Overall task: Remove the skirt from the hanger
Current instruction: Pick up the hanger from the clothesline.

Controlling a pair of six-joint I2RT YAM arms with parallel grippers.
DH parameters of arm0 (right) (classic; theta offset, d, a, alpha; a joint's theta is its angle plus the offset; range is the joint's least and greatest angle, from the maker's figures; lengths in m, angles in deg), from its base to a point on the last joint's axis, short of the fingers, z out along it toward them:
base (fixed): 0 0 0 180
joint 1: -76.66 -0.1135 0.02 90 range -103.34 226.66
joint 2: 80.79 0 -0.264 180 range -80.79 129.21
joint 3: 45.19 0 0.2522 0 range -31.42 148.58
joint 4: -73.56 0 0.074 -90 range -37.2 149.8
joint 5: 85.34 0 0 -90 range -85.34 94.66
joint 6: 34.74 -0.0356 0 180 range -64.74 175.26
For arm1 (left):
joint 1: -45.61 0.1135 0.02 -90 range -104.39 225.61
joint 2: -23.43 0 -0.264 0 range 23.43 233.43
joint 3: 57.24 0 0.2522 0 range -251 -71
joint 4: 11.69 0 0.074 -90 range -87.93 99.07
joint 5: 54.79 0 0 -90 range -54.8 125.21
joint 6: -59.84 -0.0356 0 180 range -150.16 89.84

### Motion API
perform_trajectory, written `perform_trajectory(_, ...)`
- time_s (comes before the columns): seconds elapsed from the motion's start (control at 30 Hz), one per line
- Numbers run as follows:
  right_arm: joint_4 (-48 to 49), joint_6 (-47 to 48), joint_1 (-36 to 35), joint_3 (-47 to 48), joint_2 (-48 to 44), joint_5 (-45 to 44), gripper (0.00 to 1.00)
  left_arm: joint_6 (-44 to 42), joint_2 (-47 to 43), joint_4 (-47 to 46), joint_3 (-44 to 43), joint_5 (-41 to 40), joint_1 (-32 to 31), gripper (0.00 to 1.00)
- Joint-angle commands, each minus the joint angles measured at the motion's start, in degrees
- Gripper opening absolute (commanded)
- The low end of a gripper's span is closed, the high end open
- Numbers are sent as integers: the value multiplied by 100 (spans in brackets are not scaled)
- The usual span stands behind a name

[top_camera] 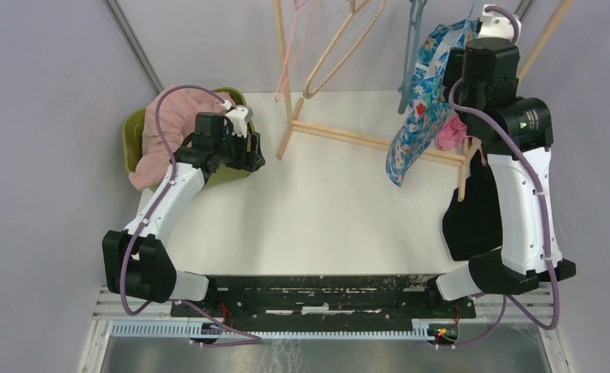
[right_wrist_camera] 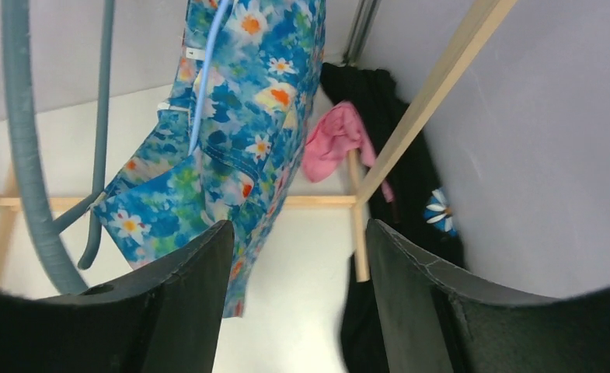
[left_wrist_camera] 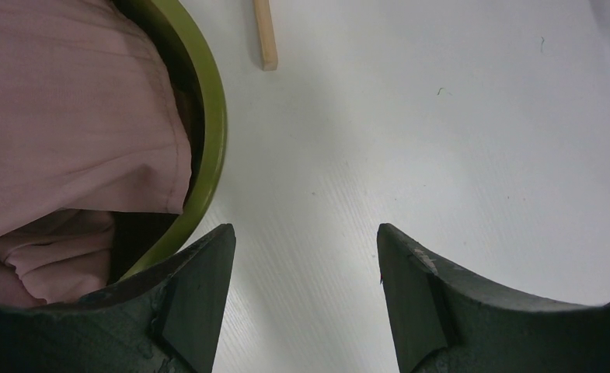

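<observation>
**Ana:** In the top view, where is the skirt?

**Ben:** The blue flowered skirt [top_camera: 422, 116] hangs at the right end of the wooden rack [top_camera: 364, 138], at the far side of the table [top_camera: 325, 217]. The right arm [top_camera: 519, 179] is raised just beside it.

**Ana:** And on the left side?

**Ben:** The left gripper [top_camera: 253, 151] stands low over the table, just beside the green basket [top_camera: 134, 136]. A pink garment [top_camera: 169, 116] lies in this basket and hangs over its rim.

**Ana:** What does the left wrist view show?

**Ben:** The jaws are apart and nothing is between them, only bare table. The basket rim curves close to the left finger.

**Ana:** And the right wrist view?

**Ben:** The right gripper [right_wrist_camera: 298, 229] also has its jaws wide apart, and they hold nothing. The skirt hangs in front of it, more toward the left finger, on a thin light-blue hanger [right_wrist_camera: 206, 85]. One cannot tell if the finger touches the cloth. A thick grey-blue hanger [right_wrist_camera: 22, 155] hangs at the left. Behind the skirt, a small pink cloth [right_wrist_camera: 332, 140] and a black garment [right_wrist_camera: 395, 155] lie by the rack post.
</observation>
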Motion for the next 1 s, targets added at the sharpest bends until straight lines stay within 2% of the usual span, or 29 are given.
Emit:
perform_trajectory(0.0,-312,-1483,494,540,91,925,69,-304,-82,-60,-179,181,-25,74)
perform_trajectory(0.43,154,-2555,644,202,386,1609,59,-301,-56,-53,-135,316,-29,73)
perform_trajectory(0.77,434,-2723,615,-148,585,2017,56,-242,144,-87,-218,509,-33,73)
perform_trajectory(0.97,521,-2472,362,296,868,1693,56,-264,145,-94,-146,500,-32,73)
